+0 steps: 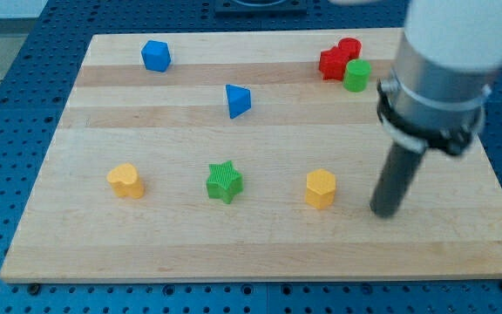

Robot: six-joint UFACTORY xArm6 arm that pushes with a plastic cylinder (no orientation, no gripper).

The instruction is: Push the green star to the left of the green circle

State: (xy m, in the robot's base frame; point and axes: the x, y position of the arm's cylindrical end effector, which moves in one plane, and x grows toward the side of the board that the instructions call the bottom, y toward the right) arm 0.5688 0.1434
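Note:
The green star (224, 181) lies on the wooden board (260, 253) at the lower middle. The green circle (356, 75) sits near the view's top right, touching two red blocks. My tip (383, 212) rests on the board at the lower right, well to the right of the green star and far below the green circle. A yellow hexagon (320, 188) lies between my tip and the star.
A red star-shaped block (332, 63) and a red round block (349, 47) crowd the green circle's left and top. A blue cube (156, 56) is at the top left, a blue triangle (238, 100) above the star, and a yellow heart (125, 180) at the lower left.

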